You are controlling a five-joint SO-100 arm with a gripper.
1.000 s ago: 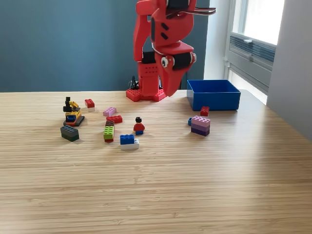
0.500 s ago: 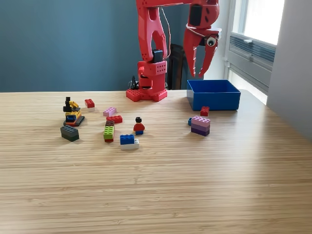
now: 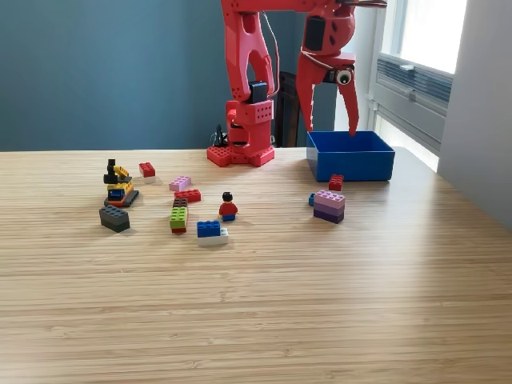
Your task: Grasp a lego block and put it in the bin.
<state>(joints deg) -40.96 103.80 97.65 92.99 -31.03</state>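
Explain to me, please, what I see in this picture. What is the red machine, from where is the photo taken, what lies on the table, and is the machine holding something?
The red machine is a small robot arm bolted at the far edge of a wooden table. There is one picture of this moment, taken by a camera standing off the arm, looking across the table toward it.

At the arm's end is its gripper, two fingers spread open, hanging above the blue bin. Nothing shows between the fingers.

On the table lie toy blocks: a purple and pink block and a small red block in front of the bin; a blue block, a green block, a dark grey block, and a small toy figure toward the exterior view's left.
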